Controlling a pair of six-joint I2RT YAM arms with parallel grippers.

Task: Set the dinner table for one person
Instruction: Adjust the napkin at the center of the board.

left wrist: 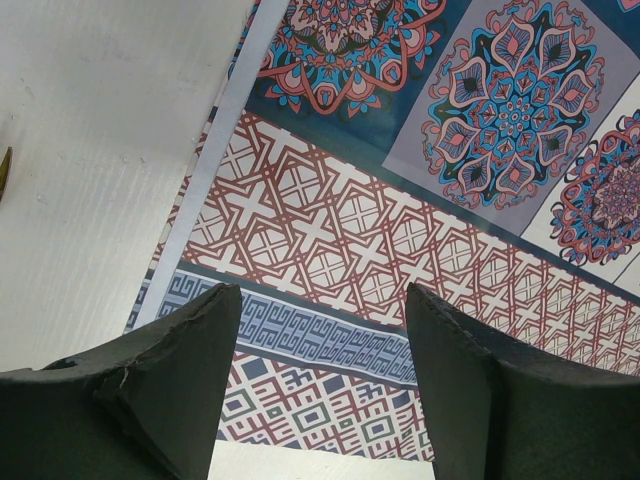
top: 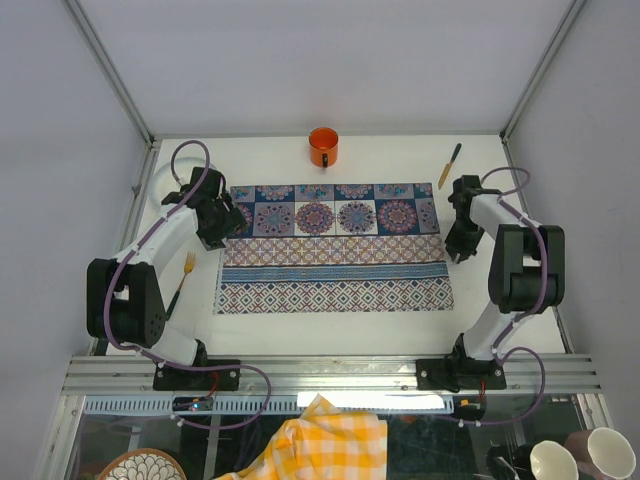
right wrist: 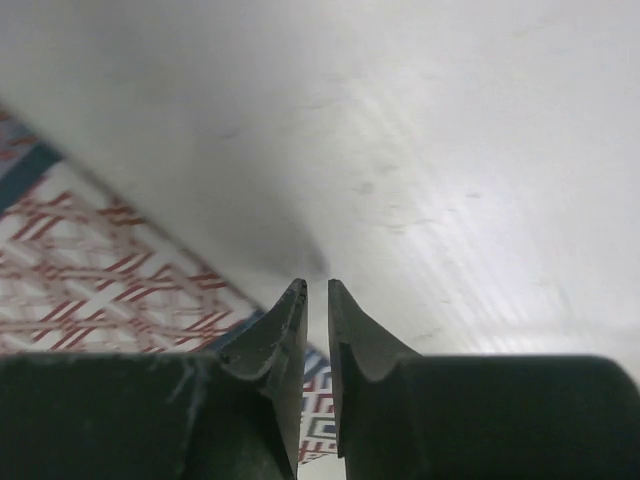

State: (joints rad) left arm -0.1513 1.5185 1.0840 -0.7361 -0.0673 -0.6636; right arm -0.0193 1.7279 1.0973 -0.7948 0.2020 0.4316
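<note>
"White tabletop (top: pixel 330 330) fills the frame between the aluminium rails, arms bolted at its near edge. How far along is the setting?"

"Early, I'd judge. The patterned cloth (top: pixel 335 250) lies flat across the middle – that much looks done. Nothing sits on it."

"Where is the rest?"

"Scattered round the edges. The orange mug (top: pixel 323 147) stands at the far edge, about midway. The knife (top: pixel 449 166) lies near the far right corner. The fork (top: pixel 183 282) lies along the left edge beside the left arm. What looks like a white plate (top: pixel 160 188) sits in the far left corner, partly hidden by that arm."

"And the arms?"

"The left pincer (left wrist: pixel 320 300) hangs over the cloth's far left corner, jaws spread wide and released, nothing between them. The right pincer (right wrist: pixel 317 285) sits low at the cloth's right edge – its jaws are nearly together, with a thin slit showing bare tabletop, and they grasp nothing."

"So what's left?"

"Plate, fork, knife and mug all have to come onto or beside the cloth. That's most of the job."
</note>
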